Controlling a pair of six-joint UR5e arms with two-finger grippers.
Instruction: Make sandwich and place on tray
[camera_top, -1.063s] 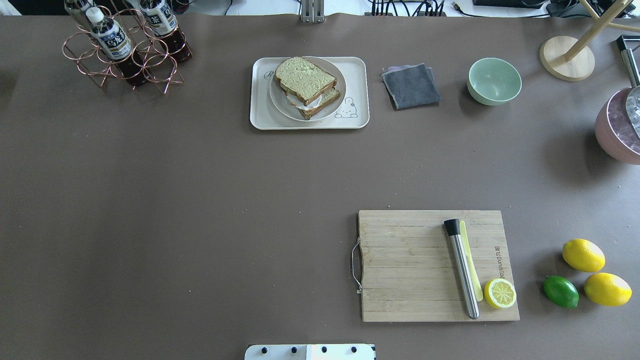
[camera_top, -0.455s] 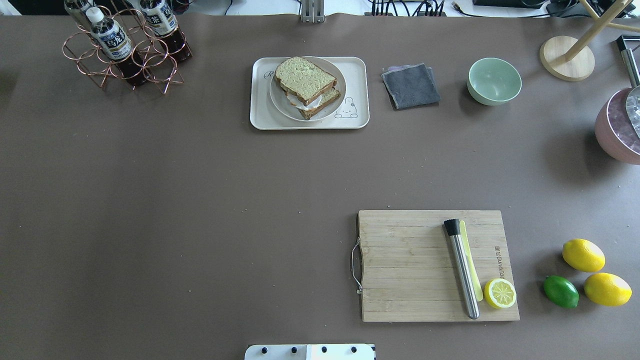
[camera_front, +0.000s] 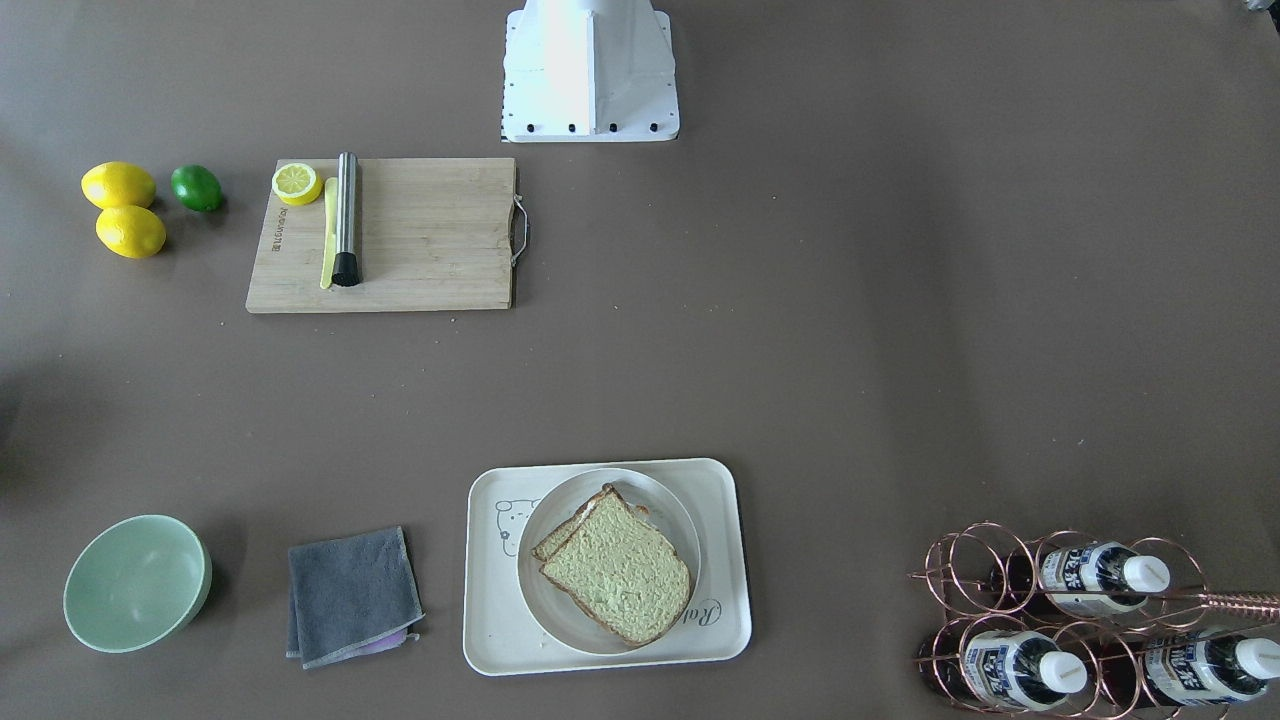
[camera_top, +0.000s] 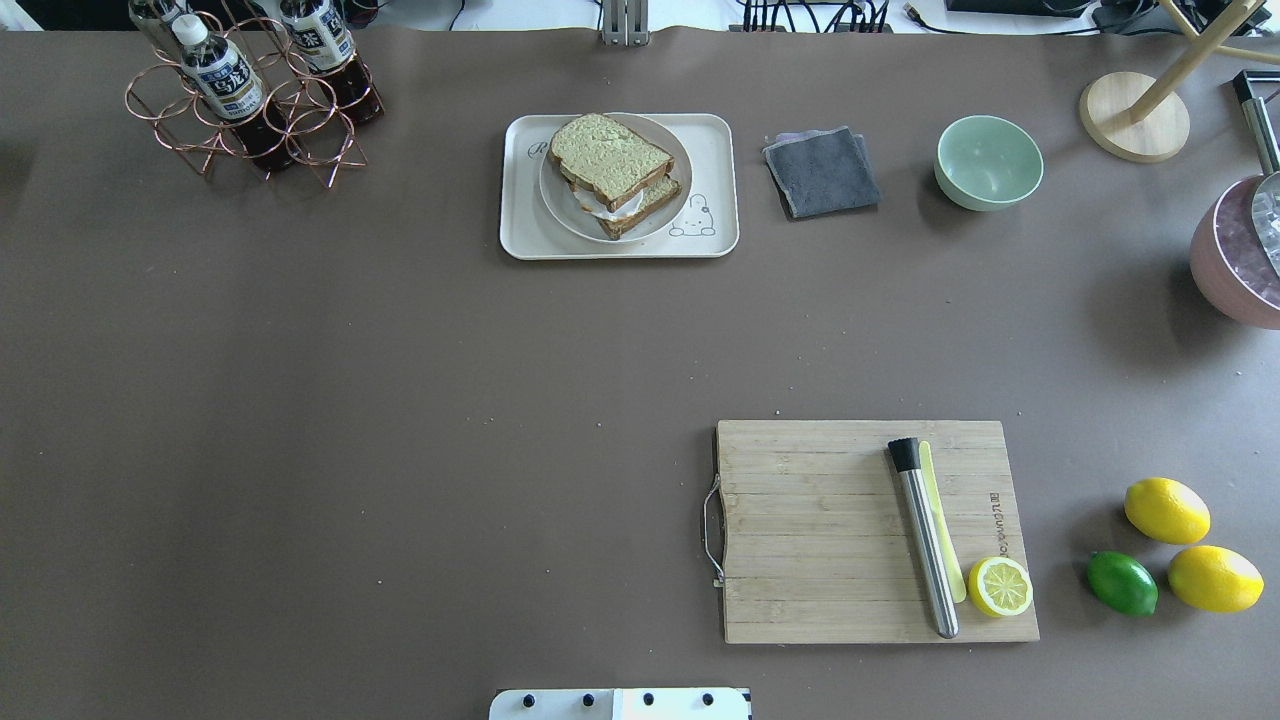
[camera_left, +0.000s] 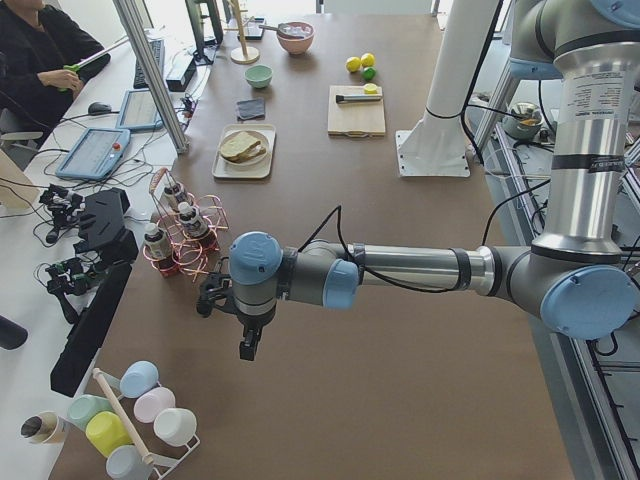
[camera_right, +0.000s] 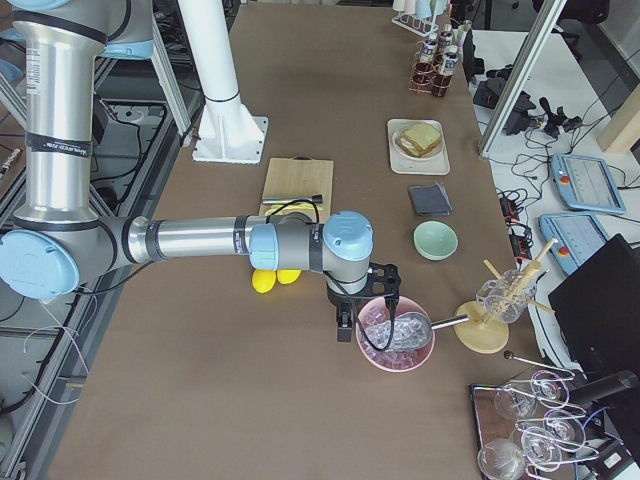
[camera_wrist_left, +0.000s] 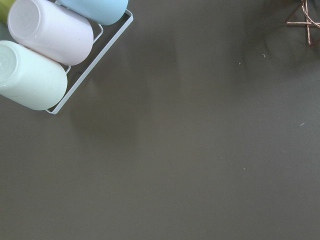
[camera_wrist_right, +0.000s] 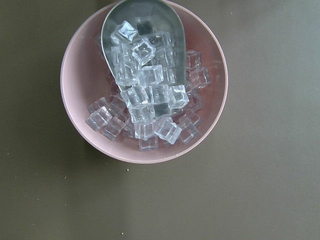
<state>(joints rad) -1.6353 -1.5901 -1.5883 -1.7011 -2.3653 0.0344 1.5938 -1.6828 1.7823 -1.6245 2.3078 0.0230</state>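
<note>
Moved: nothing on the table is seen to have moved since the earlier pictures.
Left gripper (camera_left: 247, 348): held over bare table by some cups (camera_wrist_left: 40, 50), well apart from the tray, out past its left side. Fingers spread or pressed together: it cannot be told.
Right gripper (camera_right: 345, 328): held just beside a pink bowl (camera_wrist_right: 75, 100) of ice, well apart from the tray, out past its right side. Again it cannot be told.
Cutting board (camera_top: 810, 530): laid nearer the robot than the tray, well apart from it, to the right. A metal stick (camera_top: 925, 540) and a lemon half (camera_top: 1000, 587) are laid on it.
Tray (camera_top: 520, 225): set at the far side of the table.
Plate (camera_top: 558, 205): set on the tray.
Sandwich (camera_top: 610, 160): laid on the plate, so it is on the tray. White egg (camera_top: 605, 208) is seen between the two bread slices.
Grey cloth (camera_top: 822, 172): laid just beside the tray, to the right.
Green bowl (camera_top: 988, 160): set past the cloth, further right of the tray.
Bottle rack (camera_top: 250, 110): set well apart from the tray, to the left.
</note>
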